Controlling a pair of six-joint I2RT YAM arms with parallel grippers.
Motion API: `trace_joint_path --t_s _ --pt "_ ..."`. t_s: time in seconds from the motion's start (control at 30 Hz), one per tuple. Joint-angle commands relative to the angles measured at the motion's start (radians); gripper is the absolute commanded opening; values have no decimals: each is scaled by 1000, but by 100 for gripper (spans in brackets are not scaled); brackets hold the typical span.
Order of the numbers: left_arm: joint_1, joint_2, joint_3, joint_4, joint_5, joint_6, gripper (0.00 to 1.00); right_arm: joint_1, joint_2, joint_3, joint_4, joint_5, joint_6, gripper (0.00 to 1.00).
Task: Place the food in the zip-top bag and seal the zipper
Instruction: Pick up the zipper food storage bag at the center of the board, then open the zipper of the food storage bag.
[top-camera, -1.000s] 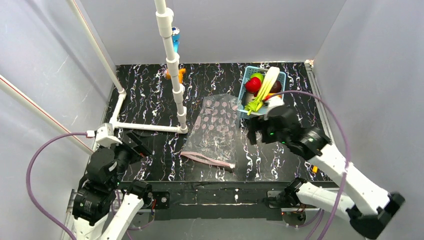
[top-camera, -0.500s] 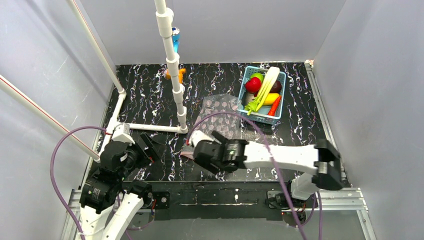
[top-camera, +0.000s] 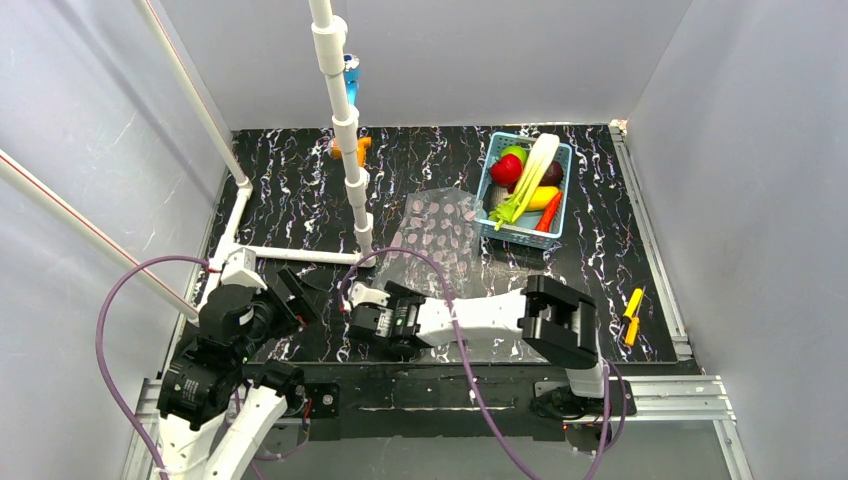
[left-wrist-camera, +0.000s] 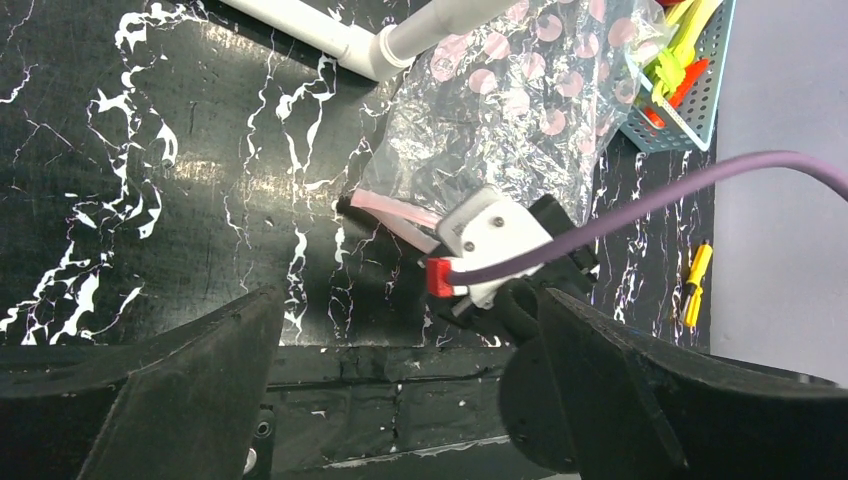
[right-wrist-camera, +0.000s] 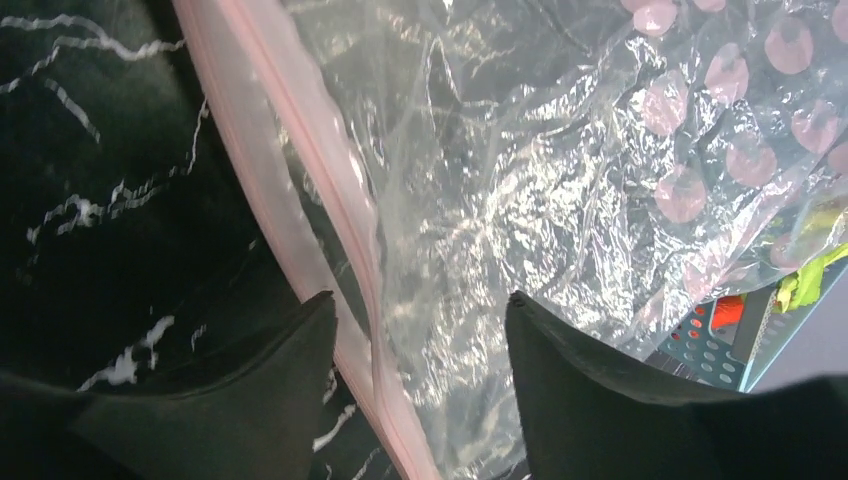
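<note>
Table: a black marbled top (top-camera: 300, 180) carried everything else.
Pipe frame: white pipes (top-camera: 345, 130) rose from the left half of the table. One upright stood just beside the bag's left edge.
Right arm: it lay stretched leftward along the near edge, with its wrist over the bag's near end.
Bag: the clear bag with pink dots (top-camera: 440, 235) lay flat and crumpled mid-table. Its far corner was against the basket and its mouth faced the near edge.
Basket: the light-blue slotted basket (top-camera: 520, 235) sat at the far right and held all the food.
Left claw: the left claw (left-wrist-camera: 408, 310) hung over the near-left of the table, its fingers spread wide with nothing between them.
Right claw: the right claw (right-wrist-camera: 415, 305) was down at the bag's mouth with its fingers parted. The pink strip ran up between them, close to one finger, and the fingers had seemingly not yet pinched it.
Strip: the pale pink zipper strip (right-wrist-camera: 300, 190) ran along the mouth edge and lay on the table.
Leek: the white-green leek (top-camera: 530, 175) lay slantwise across the basket, on top of the other pieces.
Round pieces: the red tomato (top-camera: 505, 168), the green fruit (top-camera: 515, 152) and the maroon fruit (top-camera: 552, 172) sat at the basket's far end.
Smaller pieces: the yellow fruit (top-camera: 543, 197) and a red-orange piece (top-camera: 549, 212) lay to the right of the leek.
Tool: a small yellow-handled tool (top-camera: 632, 315) lay near the table's right edge, well apart from the bag.
</note>
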Motion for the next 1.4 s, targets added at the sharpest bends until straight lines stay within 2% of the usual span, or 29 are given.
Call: trace_joint_path --t_s 0.0,0.1,0.17,0.27,0.37,0.57,0.77,0.93,1.03,1.17,1.23,1.3,1.37 --pt "-5 8 10 2 -5 4 99 1 45 41 47 173 -9 59" --pt "-6 20 -11 34 16 -10 100 1 9 16 68 173 3 36" --pt "-6 35 -16 58 35 -20 99 1 -39 -11 100 129 -10 26" --pt "-5 60 -10 91 85 -35 100 -8 -98 -11 87 65 7 3" --pt "-5 79 18 107 116 -50 99 -19 -175 -6 57 -13 54 1" --pt "-5 98 135 99 146 -42 100 -90 -396 49 -4 -288 194 1" --pt "-5 113 297 84 111 14 100 -212 -632 21 128 -652 353 1" --pt "-5 138 348 97 131 34 99 -272 -687 42 161 -747 421 1" --pt "-5 177 352 110 237 37 99 -352 -686 17 192 -866 493 1" --pt "-6 284 298 198 546 28 99 -445 -672 -61 276 -988 573 1" --pt "-13 369 262 239 664 -6 91 -463 -657 -76 299 -1031 588 1" --pt "-84 425 262 245 608 -7 85 -467 -648 -80 304 -1045 594 1" --pt "-222 457 283 247 444 17 86 -467 -656 -95 315 -1046 595 1"
